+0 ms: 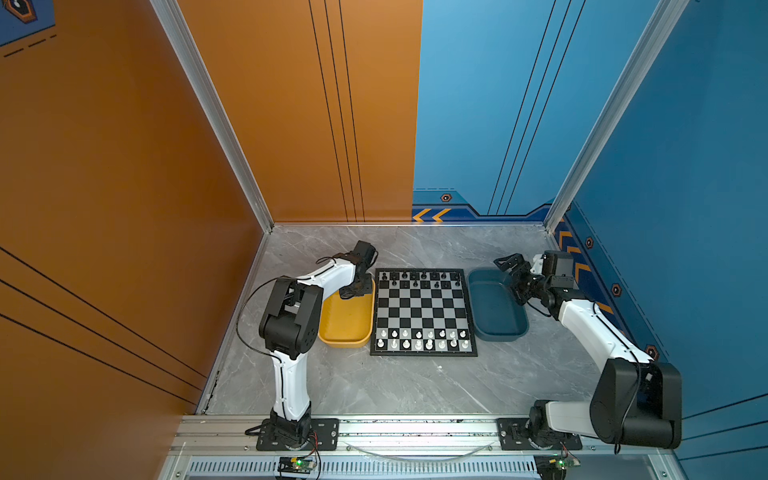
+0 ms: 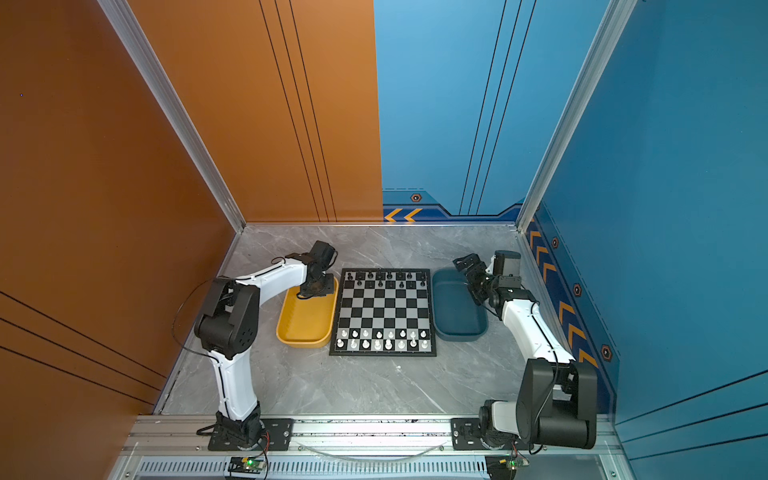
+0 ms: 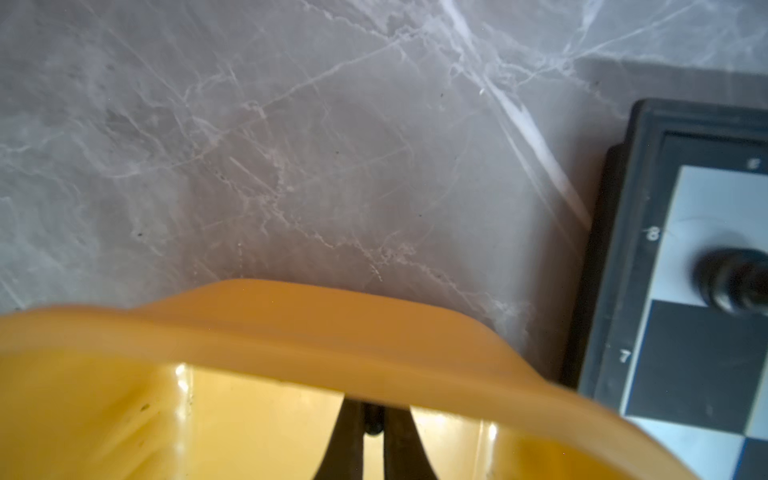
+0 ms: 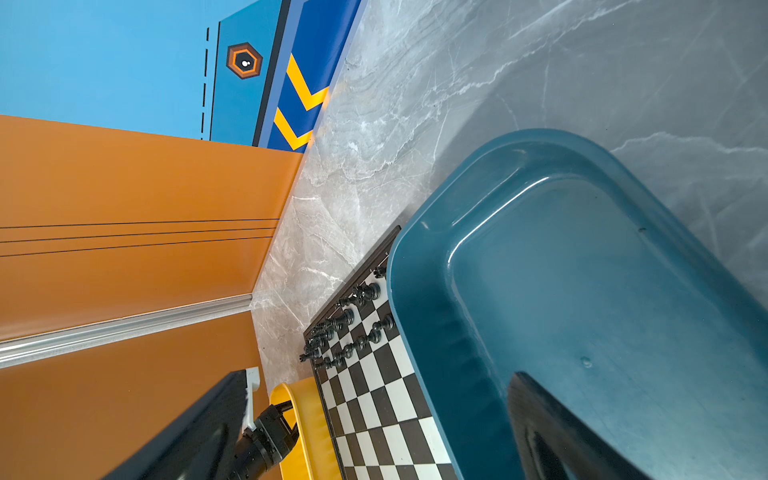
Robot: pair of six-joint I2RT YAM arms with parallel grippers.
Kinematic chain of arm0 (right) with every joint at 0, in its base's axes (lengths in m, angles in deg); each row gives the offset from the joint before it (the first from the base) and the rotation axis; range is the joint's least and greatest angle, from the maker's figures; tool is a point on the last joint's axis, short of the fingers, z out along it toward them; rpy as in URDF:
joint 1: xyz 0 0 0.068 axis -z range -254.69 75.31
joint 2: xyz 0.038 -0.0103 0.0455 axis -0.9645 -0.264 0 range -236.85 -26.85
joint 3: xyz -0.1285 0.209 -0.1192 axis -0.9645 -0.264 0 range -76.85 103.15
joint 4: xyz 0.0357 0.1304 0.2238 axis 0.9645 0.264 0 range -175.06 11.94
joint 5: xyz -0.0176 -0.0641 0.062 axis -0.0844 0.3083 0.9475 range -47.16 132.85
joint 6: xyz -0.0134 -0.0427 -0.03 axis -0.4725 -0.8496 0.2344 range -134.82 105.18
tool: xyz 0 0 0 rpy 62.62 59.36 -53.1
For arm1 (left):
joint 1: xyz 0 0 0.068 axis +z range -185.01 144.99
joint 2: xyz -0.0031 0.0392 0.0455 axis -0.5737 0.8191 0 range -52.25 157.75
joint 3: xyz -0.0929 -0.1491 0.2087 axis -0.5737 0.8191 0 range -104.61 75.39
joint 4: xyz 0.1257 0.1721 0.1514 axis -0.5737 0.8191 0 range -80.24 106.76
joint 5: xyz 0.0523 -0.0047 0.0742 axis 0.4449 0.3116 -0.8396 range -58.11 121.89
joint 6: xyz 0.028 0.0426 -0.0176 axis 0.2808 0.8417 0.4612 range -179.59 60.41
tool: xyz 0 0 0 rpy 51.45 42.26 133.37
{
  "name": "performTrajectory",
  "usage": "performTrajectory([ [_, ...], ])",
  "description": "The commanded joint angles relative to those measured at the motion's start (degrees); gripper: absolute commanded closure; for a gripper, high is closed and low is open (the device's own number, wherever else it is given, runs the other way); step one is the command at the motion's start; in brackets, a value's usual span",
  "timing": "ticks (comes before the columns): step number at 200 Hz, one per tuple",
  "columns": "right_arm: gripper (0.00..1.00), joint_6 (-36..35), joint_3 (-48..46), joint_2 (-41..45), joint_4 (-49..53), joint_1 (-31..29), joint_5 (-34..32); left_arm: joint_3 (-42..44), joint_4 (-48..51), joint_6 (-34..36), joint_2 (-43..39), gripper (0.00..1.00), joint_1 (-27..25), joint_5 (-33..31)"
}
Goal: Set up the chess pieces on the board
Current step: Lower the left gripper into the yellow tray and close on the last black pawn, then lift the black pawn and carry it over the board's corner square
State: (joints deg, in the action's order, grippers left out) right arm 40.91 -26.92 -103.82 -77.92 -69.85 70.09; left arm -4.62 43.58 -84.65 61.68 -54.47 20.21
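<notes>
The board (image 1: pixel 423 309) lies mid-table, seen in both top views (image 2: pixel 384 309). Several black chess pieces (image 1: pixel 424 276) stand on its two far rows, and white chessmen (image 1: pixel 417 344) fill the near rows. My left gripper (image 1: pixel 353 291) reaches down into the far end of the yellow tray (image 1: pixel 347 324). In the left wrist view the left gripper (image 3: pixel 372 411) is shut on a small black chess piece (image 3: pixel 372 424), partly hidden behind the tray's rim (image 3: pixel 291 324). My right gripper (image 1: pixel 510 272) hovers open over the far end of the dark blue tray (image 1: pixel 496 316), holding nothing.
The yellow tray touches the board's left edge and the blue tray (image 4: pixel 582 291) its right edge. A black piece (image 3: pixel 731 282) stands on the board's far-left corner square, close to the yellow tray. Walls close in on the left, right and back.
</notes>
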Motion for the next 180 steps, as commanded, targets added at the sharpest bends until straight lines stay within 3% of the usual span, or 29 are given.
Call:
performTrajectory([
  [1, 0.0, -0.4, -0.4, 0.8, 1.6, 0.3, 0.1, 0.3, 1.8, 0.1, -0.1, 1.0, 0.5, 1.0],
  [103, 0.0, -0.5, -0.3, 0.6, 1.4, 0.3, 0.5, -3.7, 3.9, 0.8, -9.8, 1.0, -3.8, 2.1],
  [180, 0.0, -0.7, -0.4, 1.1, 1.8, 0.5, 0.5, -9.0, 3.9, 1.2, -5.1, 1.0, -8.6, 3.1],
])
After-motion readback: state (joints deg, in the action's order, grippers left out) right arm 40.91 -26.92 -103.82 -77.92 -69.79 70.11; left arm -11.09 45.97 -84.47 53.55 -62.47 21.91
